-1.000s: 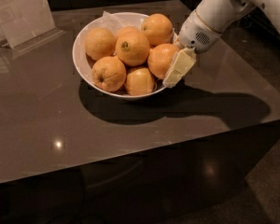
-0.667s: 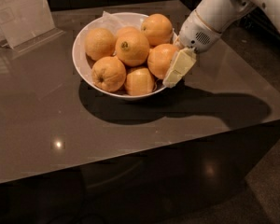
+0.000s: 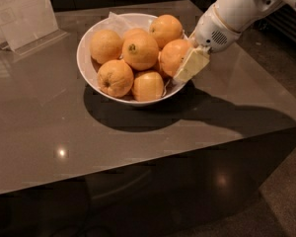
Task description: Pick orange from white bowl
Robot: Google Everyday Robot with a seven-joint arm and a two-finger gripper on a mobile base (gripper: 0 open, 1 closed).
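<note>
- Camera view: pincer (image 3: 187, 67) at the white bowl's (image 3: 84, 65) right rim, touching the orange (image 3: 171, 56); I cannot tell whether it grips.
- Glossy brown surface (image 3: 64, 132) lies beneath it.
- Sign stand (image 3: 22, 14) far to its left; dark floor (image 3: 286, 181) below-right.

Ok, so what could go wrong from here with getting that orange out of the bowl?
1. The end effector sits right at the right rim of the white bowl, against the orange. Lifting could catch the rim and drag or tip the bowl.
2. The fruit is piled up and touching. Pulling this one out may shift the neighbouring orange or send one rolling onto the table.
3. The orange is round and might slip.
</note>
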